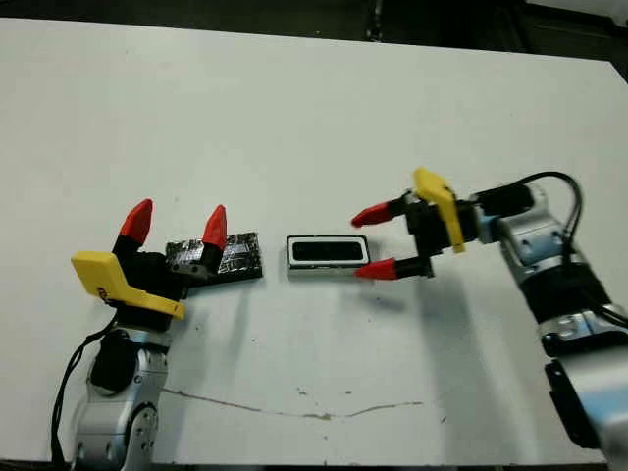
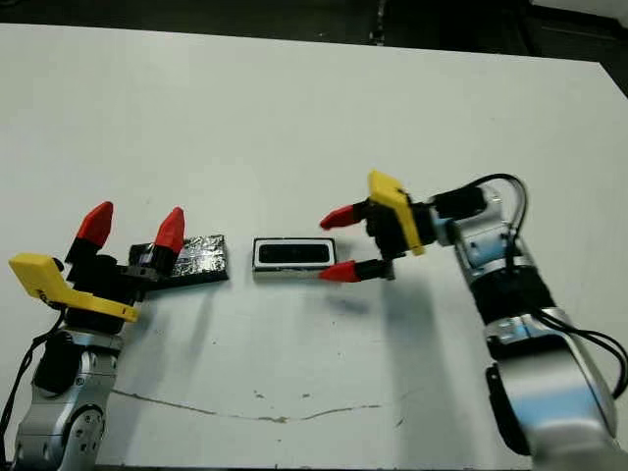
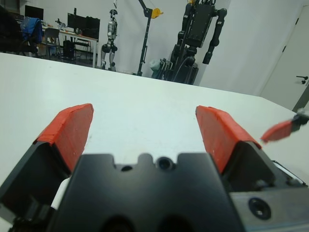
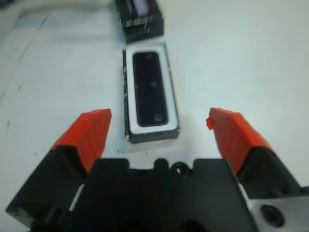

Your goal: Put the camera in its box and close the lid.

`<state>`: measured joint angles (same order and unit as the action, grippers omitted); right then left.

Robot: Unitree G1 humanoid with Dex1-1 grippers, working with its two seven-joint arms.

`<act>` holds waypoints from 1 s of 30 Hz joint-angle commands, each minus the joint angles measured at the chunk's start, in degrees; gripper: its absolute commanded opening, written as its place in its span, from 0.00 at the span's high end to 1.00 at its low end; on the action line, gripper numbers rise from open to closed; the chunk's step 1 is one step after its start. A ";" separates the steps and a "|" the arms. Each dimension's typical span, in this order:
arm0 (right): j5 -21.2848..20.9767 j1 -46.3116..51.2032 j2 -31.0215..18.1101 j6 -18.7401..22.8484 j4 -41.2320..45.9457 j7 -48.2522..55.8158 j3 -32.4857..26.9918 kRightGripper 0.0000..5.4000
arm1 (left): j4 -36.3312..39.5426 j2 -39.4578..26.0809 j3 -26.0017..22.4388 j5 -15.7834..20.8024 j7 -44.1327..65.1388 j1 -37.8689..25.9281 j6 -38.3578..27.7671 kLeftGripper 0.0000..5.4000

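Lying inside the box (image 1: 329,252), just below the middle of the head view, the camera (image 4: 150,89) shows as a dark bar filling most of the white interior. Sitting uncovered, with the lid (image 1: 229,257) flat on the table just left of it, a narrow gap between the two. Carrying crinkly silver glints on the lid's black surface; no readable writing, label or brand anywhere on camera, box or lid.

Resting all three on a white table (image 1: 294,128), marked by a thin dark crack or scratch running across the lower middle of the frame and a few small specks near it. Showing, beyond the table's far edge in the left wrist view, a bright room with white walls, dark robot stands and frames at the upper middle, desks with monitors and chairs at the upper left, and a door with a handle at the right edge.

Spread wide, the right gripper (image 1: 375,241) at the right of centre holds nothing, pointing left toward the box; lower red tip just beside the box's right end, whether touching cannot be told, upper tip well above it. Standing at the lower left, the left gripper (image 1: 176,225) also spread wide and empty, fingers pointing up, the right-hand finger in front of the lid's left end; contact with the lid cannot be told.
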<state>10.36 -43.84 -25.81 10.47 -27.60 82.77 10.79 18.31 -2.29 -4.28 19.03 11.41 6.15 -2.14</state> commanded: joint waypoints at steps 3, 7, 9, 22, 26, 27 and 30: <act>4.05 2.64 -4.69 3.78 8.13 -1.20 -4.66 0.00 | 0.31 -0.45 0.22 -0.38 -0.03 0.56 1.19 0.00; 6.06 3.75 -6.10 4.57 11.25 -2.27 -6.55 0.00 | 0.24 -0.34 0.21 -0.07 0.16 0.44 1.25 0.00; 7.69 5.16 -6.04 4.91 13.33 -4.39 -8.48 0.00 | 0.22 -0.33 0.24 -0.27 0.02 0.41 1.27 0.00; 17.37 37.29 9.68 9.40 41.77 -44.00 -24.76 0.22 | -0.11 -11.46 -3.21 -1.46 8.02 -3.57 1.51 0.00; 15.47 46.55 14.32 3.75 46.07 -49.84 -24.31 0.33 | -2.49 -20.70 -5.45 2.26 18.49 -7.90 2.84 0.00; 15.42 48.59 15.59 2.40 46.58 -50.89 -24.12 0.36 | -3.30 -23.18 -5.92 3.08 21.22 -9.25 3.47 0.00; 15.40 52.69 17.95 0.26 47.99 -53.61 -23.53 0.44 | -4.76 -29.51 -6.29 3.51 27.02 -12.81 5.68 0.00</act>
<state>26.20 7.01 -8.49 12.12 19.35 30.44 -12.73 14.43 -28.80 -10.47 22.23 35.85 -5.42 2.05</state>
